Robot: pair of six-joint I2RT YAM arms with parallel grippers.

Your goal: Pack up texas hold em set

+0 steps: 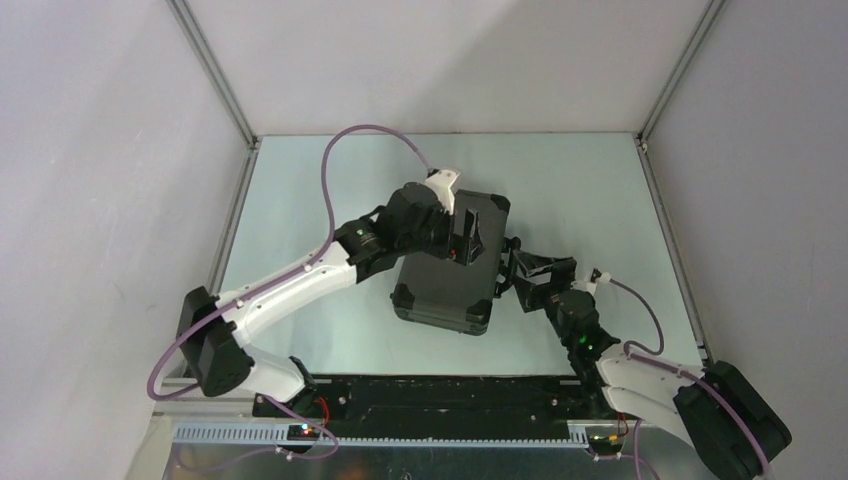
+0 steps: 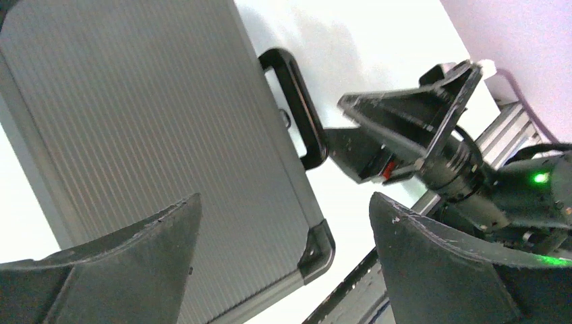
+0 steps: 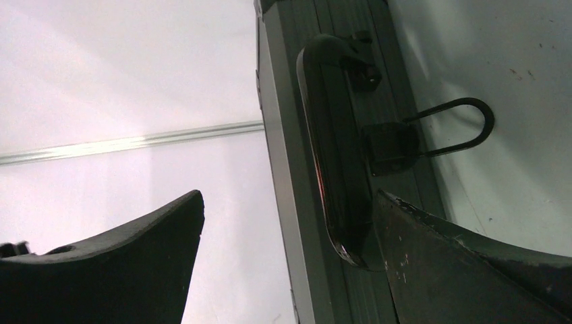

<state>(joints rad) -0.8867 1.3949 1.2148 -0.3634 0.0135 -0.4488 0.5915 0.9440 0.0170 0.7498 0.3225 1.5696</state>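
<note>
We see the briefcase closed and lying flat at the middle of the frame in the top view. It is slanted so that its long sides run from lower left to upper right. Its lid is dark grey with fine parallel ribs, edged in smooth metal and capped by a black corner piece. The handle, a glossy black rounded bar, sits on the long edge that faces the right of the top view.

The pale, smooth table lies bare around the case, with the widest room toward the right and upper right parts of the frame. Plain grey walls close it in on the left, the far side and the right.

The left gripper hangs over the upper right part of the lid with its fingers spread wide, holding nothing. The right gripper sits low just beside the handle edge, fingers equally wide apart. In its own view the handle lies between them, close against the finger at lower right. We cannot tell whether they touch.
</note>
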